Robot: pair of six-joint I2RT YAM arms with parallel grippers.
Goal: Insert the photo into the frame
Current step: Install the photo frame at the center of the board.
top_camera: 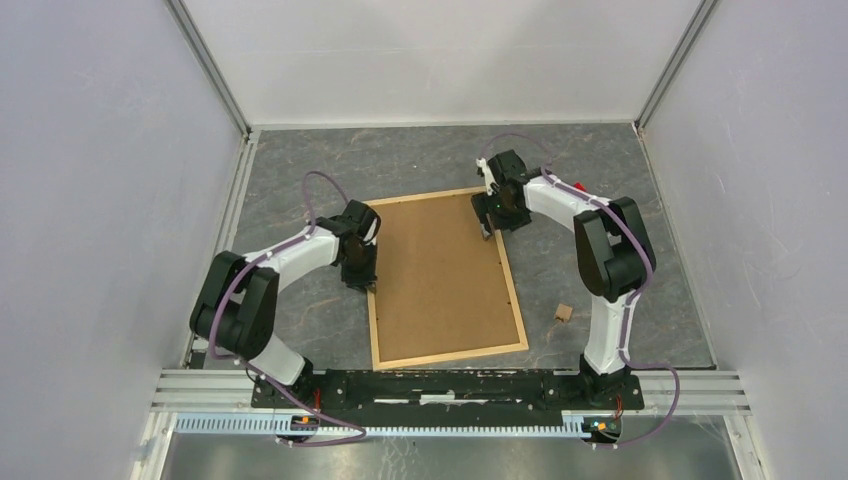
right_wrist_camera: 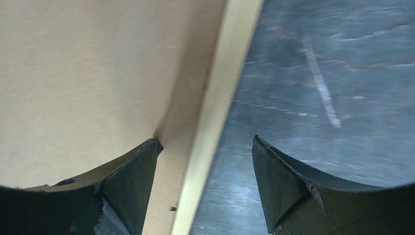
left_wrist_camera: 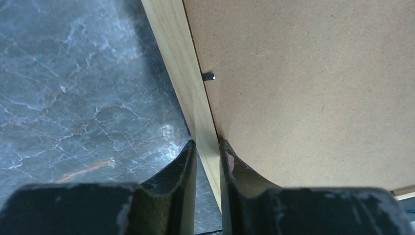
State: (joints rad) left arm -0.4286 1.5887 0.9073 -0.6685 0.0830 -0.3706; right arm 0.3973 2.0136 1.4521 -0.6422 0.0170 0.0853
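Thin light-wood rectangular frame (top_camera: 440, 280) lies back-up on the grey marbled table (top_camera: 320, 170). Left hand (left_wrist_camera: 206, 147) pinches its left rail; right hand (right_wrist_camera: 205, 144) gapes astride the right rail, holding nothing. Judged light, stiff: grip rails.

The frame (top_camera: 440, 275) lies flat, back side up: a brown fibreboard panel inside thin light wood strips. Its left strip is pinched in the left gripper (left_wrist_camera: 207, 147). Its right strip passes between the spread jaws of the right gripper (right_wrist_camera: 206, 142).
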